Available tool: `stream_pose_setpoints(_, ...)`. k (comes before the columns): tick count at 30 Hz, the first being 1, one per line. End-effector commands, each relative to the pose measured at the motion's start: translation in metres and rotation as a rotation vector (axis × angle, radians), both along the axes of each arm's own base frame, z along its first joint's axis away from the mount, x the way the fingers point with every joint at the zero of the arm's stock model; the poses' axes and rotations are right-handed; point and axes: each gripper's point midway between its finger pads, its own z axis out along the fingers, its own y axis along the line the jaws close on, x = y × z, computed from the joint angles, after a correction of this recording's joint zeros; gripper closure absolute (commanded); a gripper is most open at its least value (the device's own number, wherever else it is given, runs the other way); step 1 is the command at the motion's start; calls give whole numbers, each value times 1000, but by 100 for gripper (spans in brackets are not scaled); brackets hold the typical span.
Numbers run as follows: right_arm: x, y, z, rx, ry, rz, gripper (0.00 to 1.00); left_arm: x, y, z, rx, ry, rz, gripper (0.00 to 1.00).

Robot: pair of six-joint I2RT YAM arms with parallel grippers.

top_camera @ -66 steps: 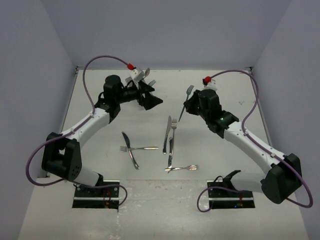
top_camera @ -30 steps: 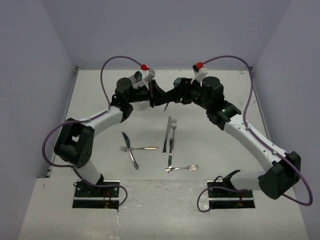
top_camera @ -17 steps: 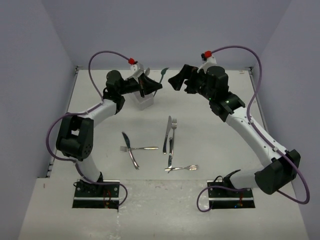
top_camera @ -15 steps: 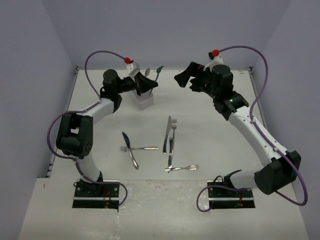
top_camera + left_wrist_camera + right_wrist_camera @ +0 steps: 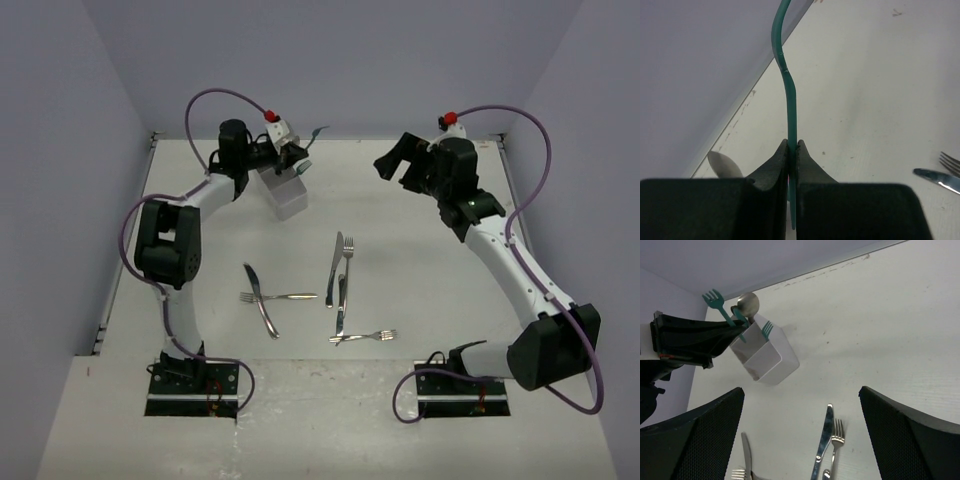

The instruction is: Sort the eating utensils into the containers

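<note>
My left gripper is shut on the handle of a teal fork, tines up, just above the far end of the white containers. In the left wrist view the teal fork handle is pinched between the jaws of the left gripper. The right wrist view shows the teal fork, a silver spoon and a second teal fork standing at the containers. My right gripper hangs open and holds nothing, well to the right. Several silver utensils lie mid-table, among them a knife and a fork.
Nearer the arm bases lie a knife, a fork and another fork. The back wall runs close behind the containers. The left wall stands beside the left arm.
The two grippers were together at the middle a second ago. The left one has since swung back left over the containers with the teal fork; the right one opened and drew away to the right.
</note>
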Motion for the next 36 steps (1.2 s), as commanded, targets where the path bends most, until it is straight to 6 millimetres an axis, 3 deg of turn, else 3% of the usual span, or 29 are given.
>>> stream_pose_setpoints(1, -2, -16, 4, -37, -29, -53, 1, 28, 24, -13, 67, -63, 66, 100)
stream_pose_setpoints(8, 2, -35, -11, -81, 17, -142, 1, 32, 34, -49, 97, -12, 103, 100)
stream_pose_setpoints(12, 2, -39, -14, -88, 26, -158, 1, 24, 39, -59, 117, 5, 120, 100)
stream_pose_setpoints(16, 2, -37, -19, -84, 44, -153, 1, 17, 51, -53, 149, -10, 177, 100)
stream_pose_setpoints(17, 2, -35, -18, -77, 44, -146, 1, 14, 53, -56, 156, 6, 183, 93)
stream_pose_setpoints(19, 3, -34, -20, -68, 51, -142, 1, 15, 56, -58, 162, 23, 204, 70)
stream_pose_setpoints(20, 2, -32, -20, -61, 55, -135, 1, 15, 56, -61, 167, 32, 204, 64)
stream_pose_setpoints(27, -3, -27, -20, -42, 61, -110, 1, 13, 58, -54, 150, 42, 203, 46)
stream_pose_setpoints(33, -18, -34, -31, -68, 130, -125, 1, -3, 52, -19, 122, 15, 148, 21)
stream_pose_setpoints(34, -26, -38, -42, -83, 178, -140, 1, -8, 50, -4, 118, -10, 132, 15)
stream_pose_setpoints(35, -33, -42, -44, -69, 201, -167, 1, -15, 49, -3, 125, 1, 112, 1)
stream_pose_setpoints(36, -39, -49, -49, -70, 234, -215, 1, -22, 48, 13, 114, -19, 93, 0)
